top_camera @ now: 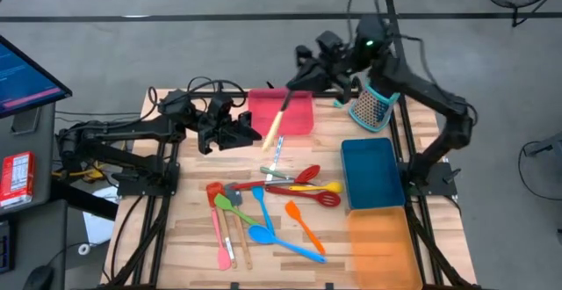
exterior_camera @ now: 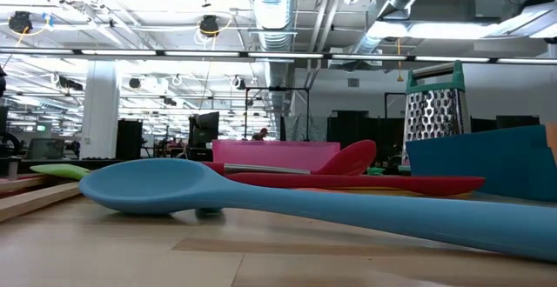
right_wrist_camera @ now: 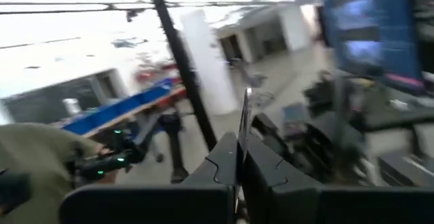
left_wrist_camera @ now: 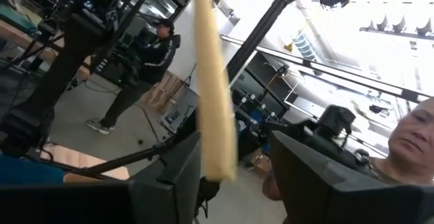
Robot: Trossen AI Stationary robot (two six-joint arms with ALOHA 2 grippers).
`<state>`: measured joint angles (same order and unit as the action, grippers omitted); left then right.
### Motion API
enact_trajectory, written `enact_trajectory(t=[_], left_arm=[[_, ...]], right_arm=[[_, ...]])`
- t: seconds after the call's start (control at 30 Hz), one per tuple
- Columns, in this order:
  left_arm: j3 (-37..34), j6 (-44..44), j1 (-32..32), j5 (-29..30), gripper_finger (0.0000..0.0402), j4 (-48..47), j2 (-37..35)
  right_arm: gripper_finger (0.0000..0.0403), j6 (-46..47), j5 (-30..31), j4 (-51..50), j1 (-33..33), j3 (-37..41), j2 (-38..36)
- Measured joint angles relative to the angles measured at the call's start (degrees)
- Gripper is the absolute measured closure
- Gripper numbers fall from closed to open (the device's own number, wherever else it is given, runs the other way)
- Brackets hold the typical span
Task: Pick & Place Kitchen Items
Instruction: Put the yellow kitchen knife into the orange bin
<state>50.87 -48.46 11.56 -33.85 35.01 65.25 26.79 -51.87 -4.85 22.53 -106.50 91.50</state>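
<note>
So far: by my judgement the job is barely begun. Nothing shows inside any of the three trays, one utensil is in the air, and about a dozen others lie loose.
Room: a big open hall with ducts and strip lights overhead; a person in dark clothes (left_wrist_camera: 146, 68) stands on the grey floor beyond the rig.
Worktop: pale wooden planks (top_camera: 176, 237) between the two arm bases, with a monitor (top_camera: 22, 75) off its left side.
Trays: a red rectangular tray (top_camera: 299, 119) sits at the far middle, a blue one (top_camera: 369, 176) at the right and an orange one (top_camera: 382, 246) nearer on the same side.
Grater: a teal-topped metal box grater (top_camera: 373, 105) stands upright beside the blue tray's far end.
Loose utensils: red, orange, blue, green, pink and yellow spoons and spatulas (top_camera: 263, 206) lie heaped mid-worktop.
Held item: a slim utensil with a pale wooden handle (top_camera: 277, 123) hangs tilted over the red tray's near-left edge.
Right claw: (top_camera: 303, 77) clenched on that utensil's thin metal end, above the tray's far side.
Left claw: (top_camera: 246, 134) part open, fingers apart around the handle's lower end.
</note>
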Motion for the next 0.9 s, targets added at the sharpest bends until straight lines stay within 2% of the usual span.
enact_trajectory(t=[0.1,0.23,0.43,0.57,0.9], left_arm=[[0.0,-0.26,1.38,0.0,0.0245,0.07,0.0],[0.0,-0.34,3.66,0.67,0.0258,0.01,0.0],[0.0,-0.25,6.99,3.01,0.0277,-0.1,0.02],[0.0,-0.27,9.09,4.12,0.0286,-0.09,0.02],[0.0,-0.27,10.92,7.54,0.0296,-0.1,0.04]], right_arm=[[0.0403,-5.86,6.1,-14.12,1.75,0.0,-4.78],[0.0403,-12.05,21.06,-30.9,2.42,0.02,-11.03],[0.0403,-13.47,45.93,-47.5,-0.39,0.02,-18.12],[0.0403,-12.43,60.95,-52.69,-4.23,0.02,-20.04],[0.0403,-4.96,74.68,-62.59,-9.16,0.07,-23.17]])
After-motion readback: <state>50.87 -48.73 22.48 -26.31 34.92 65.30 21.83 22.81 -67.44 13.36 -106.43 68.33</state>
